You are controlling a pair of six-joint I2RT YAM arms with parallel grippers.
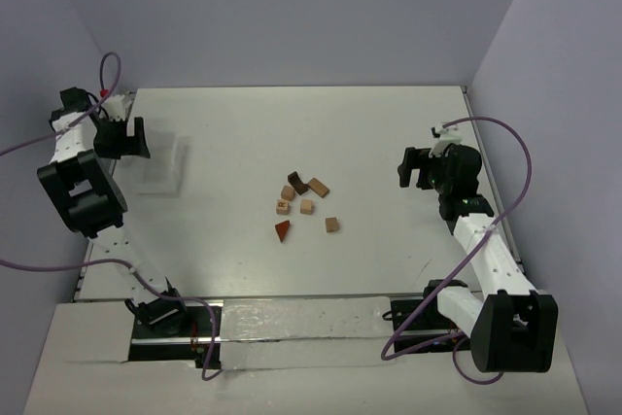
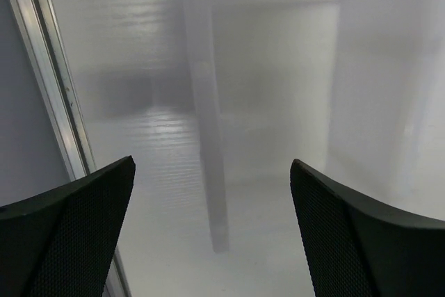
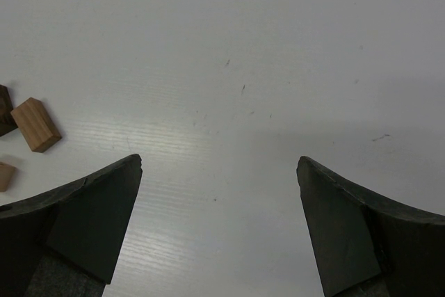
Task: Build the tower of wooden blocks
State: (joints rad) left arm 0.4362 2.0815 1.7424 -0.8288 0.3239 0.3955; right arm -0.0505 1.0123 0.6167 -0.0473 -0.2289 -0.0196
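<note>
The wood blocks lie loose and unstacked on the white table [image 1: 389, 133] near its middle. They are a dark brown block [image 1: 297, 183], a light brown block [image 1: 318, 187], several tan cubes such as one [image 1: 332, 224], and a reddish-brown wedge [image 1: 283, 230]. My left gripper [image 1: 131, 138] is open and empty at the far left, well away from them. My right gripper [image 1: 413, 167] is open and empty to the right of the blocks. The right wrist view shows its open gripper [image 3: 220, 163] over bare table, with a tan block [image 3: 36, 124] at the left edge.
A clear, see-through box [image 1: 160, 164] stands on the table just right of the left gripper. It fills the left wrist view [image 2: 278, 67] ahead of the open left gripper [image 2: 212, 165]. A metal table-edge rail [image 2: 52, 81] runs along the left.
</note>
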